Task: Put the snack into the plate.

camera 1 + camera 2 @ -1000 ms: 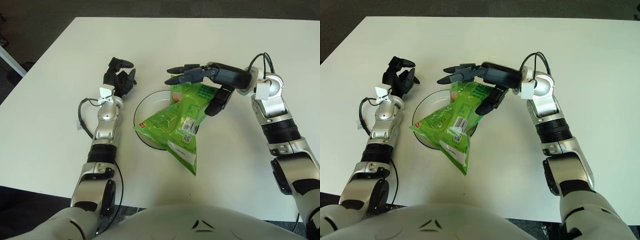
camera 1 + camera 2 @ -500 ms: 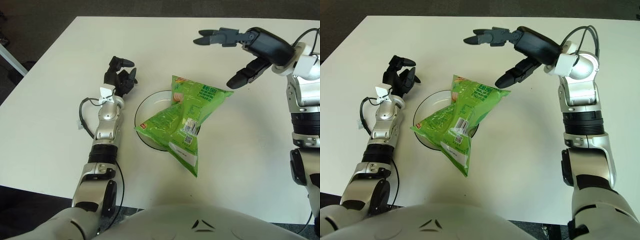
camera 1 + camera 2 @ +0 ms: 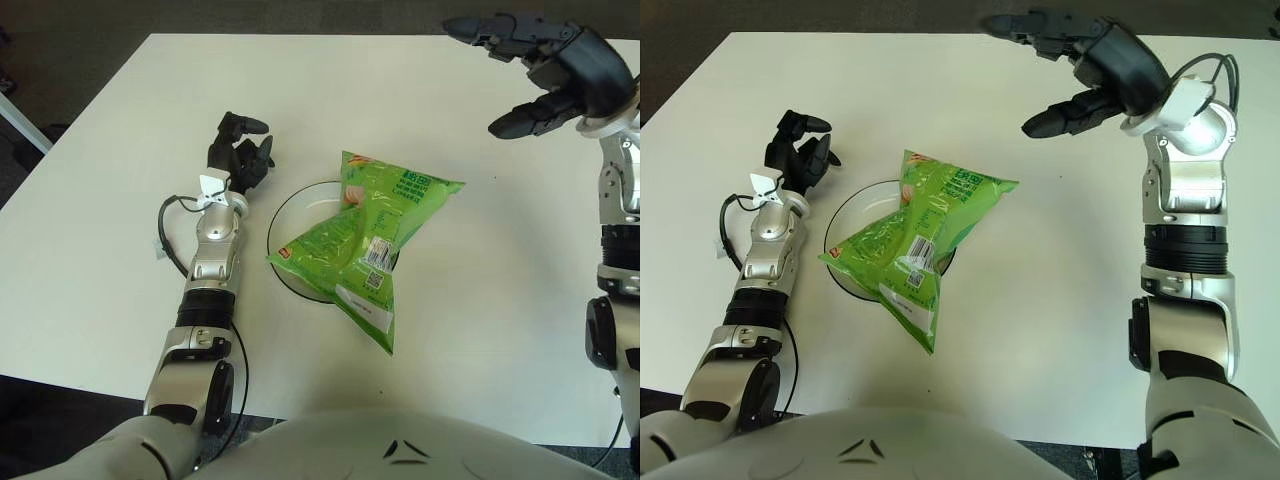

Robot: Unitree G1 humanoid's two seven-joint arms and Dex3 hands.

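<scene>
A green snack bag point(image 3: 372, 240) lies across a clear round plate point(image 3: 284, 222) near the middle of the white table; its lower end hangs over the plate's front rim onto the table. My right hand point(image 3: 520, 75) is raised well above and to the right of the bag, fingers spread and empty. My left hand point(image 3: 240, 152) shows just left of the plate's far rim with its fingers curled, holding nothing.
The white table point(image 3: 90, 230) stretches wide around the plate. Its left edge runs diagonally at the far left, with dark floor point(image 3: 60, 60) beyond. A thin cable point(image 3: 165, 235) loops beside my left forearm.
My right hand has let go of the snack bag and lifted up and to the right, away from the plate. The bag stays on the plate. The left hand has not moved.
</scene>
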